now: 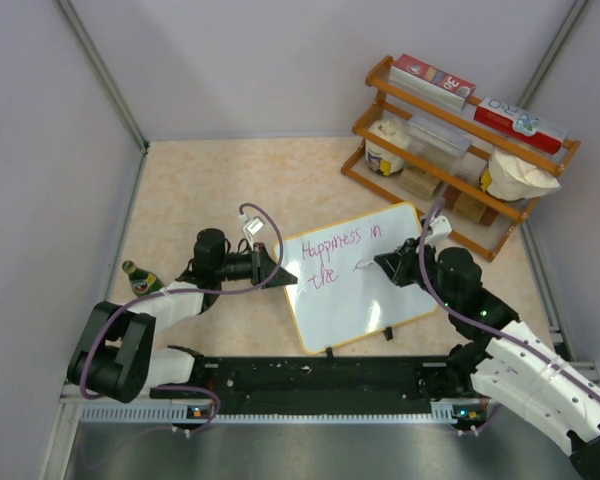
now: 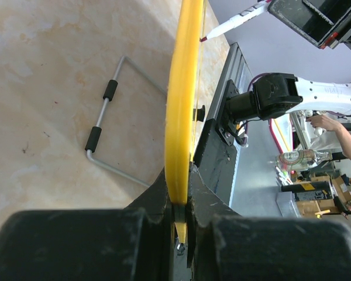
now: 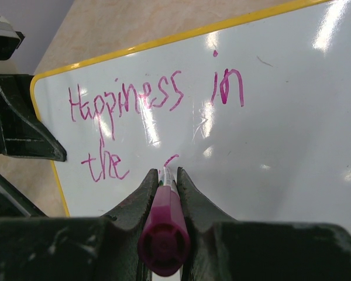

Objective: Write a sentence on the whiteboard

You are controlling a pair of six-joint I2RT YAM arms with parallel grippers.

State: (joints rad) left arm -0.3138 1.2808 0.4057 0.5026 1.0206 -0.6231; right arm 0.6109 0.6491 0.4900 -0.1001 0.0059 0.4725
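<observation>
We see the whiteboard [image 1: 365, 295] resting mid-counter [image 1: 210, 190], with "Happiness in the" written on it in magenta. Our left end effector [image 1: 283, 277] is clamped on the board's yellow left edge. Our right end effector [image 1: 383, 264] grips a magenta marker [image 3: 164, 231], its tip at the board just right of "the", by a short curved stroke.

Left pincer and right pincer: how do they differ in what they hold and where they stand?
The left pincer is shut on the yellow frame of the whiteboard; the right pincer is shut on a pink marker. The left pincer sits at the board's left edge; the right pincer is over its right half, marker aimed at the white face. Both are black and shut.
</observation>
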